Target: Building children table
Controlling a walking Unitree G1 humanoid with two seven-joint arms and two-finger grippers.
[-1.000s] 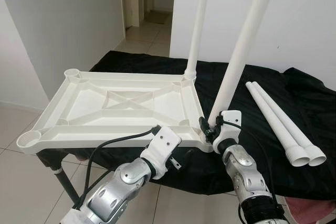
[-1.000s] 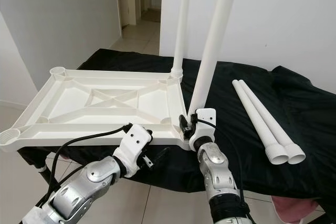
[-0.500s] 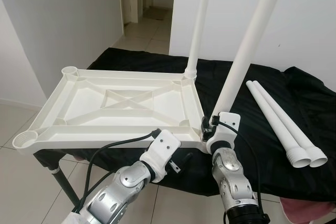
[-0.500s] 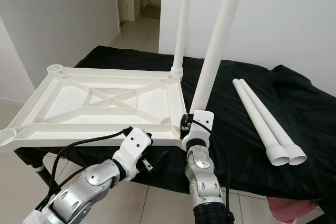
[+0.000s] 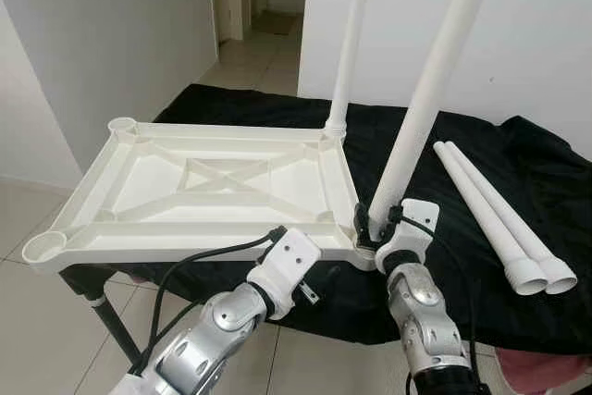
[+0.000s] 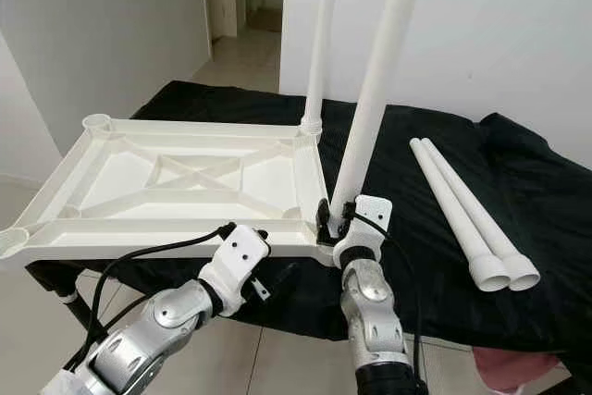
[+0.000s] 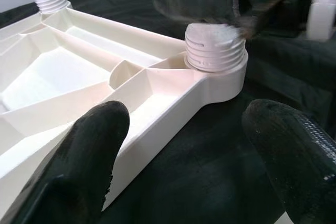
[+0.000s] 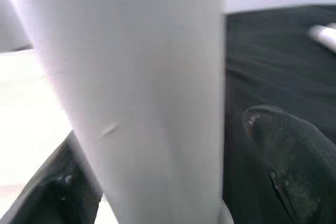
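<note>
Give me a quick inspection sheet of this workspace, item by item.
Surface: black cloth over a table.
Job's things: white tabletop upside down; far leg upright in its corner socket; near leg tilted, threaded end in the near corner socket; two spare legs lying side by side.
Clutter: nothing seen.
Grippers: right tool around the near leg's base; left tool open, near that corner.
Cables: black cable along the left arm.
Surroundings: white walls, tiled floor, open doorway.

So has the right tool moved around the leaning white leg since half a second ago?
Yes. The right tool, against the upturned white plastic tabletop corner, has swung rightward around the leaning white plastic leg.
</note>
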